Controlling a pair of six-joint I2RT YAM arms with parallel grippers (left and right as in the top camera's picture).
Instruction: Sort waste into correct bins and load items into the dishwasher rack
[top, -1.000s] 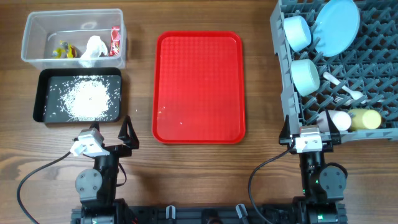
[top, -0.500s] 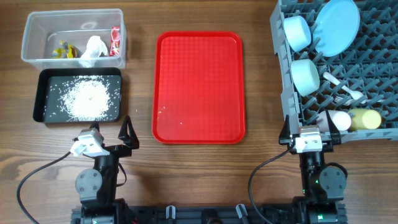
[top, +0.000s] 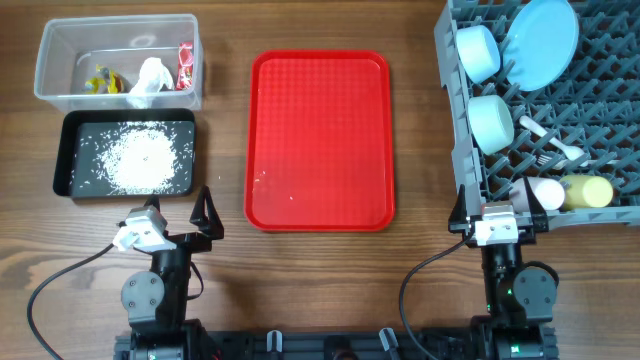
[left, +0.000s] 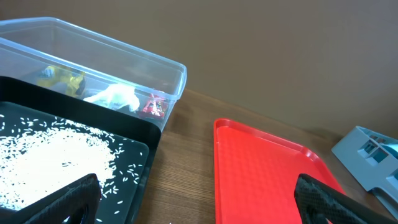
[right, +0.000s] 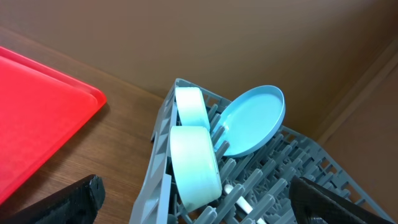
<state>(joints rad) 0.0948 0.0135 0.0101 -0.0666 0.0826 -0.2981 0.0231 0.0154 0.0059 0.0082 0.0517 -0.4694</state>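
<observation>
Crumpled white tissue (top: 150, 77) lies in the clear plastic tub (top: 45, 62) at ten o'clock, white rice grains (top: 135, 158) in the shallow black tray (top: 62, 160); the grey pegged rack (top: 600, 110) at two o'clock is loaded. Left pincer (left: 199, 202) and right pincer (right: 199, 205) gape, empty. Worth checking: white specks (top: 262, 180) on the flat red tray (top: 320, 100).

My two arms are mostly black. My left gripper (top: 179, 207) has two black fingers (left: 62, 202) with pointy tips and a rough, bumpy skin. My right gripper (top: 495, 208) has the same kind of dark fingers (right: 59, 200). A small white block (top: 136, 236) sits just behind the left gripper, and another white block (top: 495, 231) sits behind the right one. Lower down, each arm has a round grey joint (top: 137, 294). A thin black cable (top: 60, 275) curls out from each arm in a big loop. A tiny green light (top: 508, 293) glows on my right arm.
</observation>
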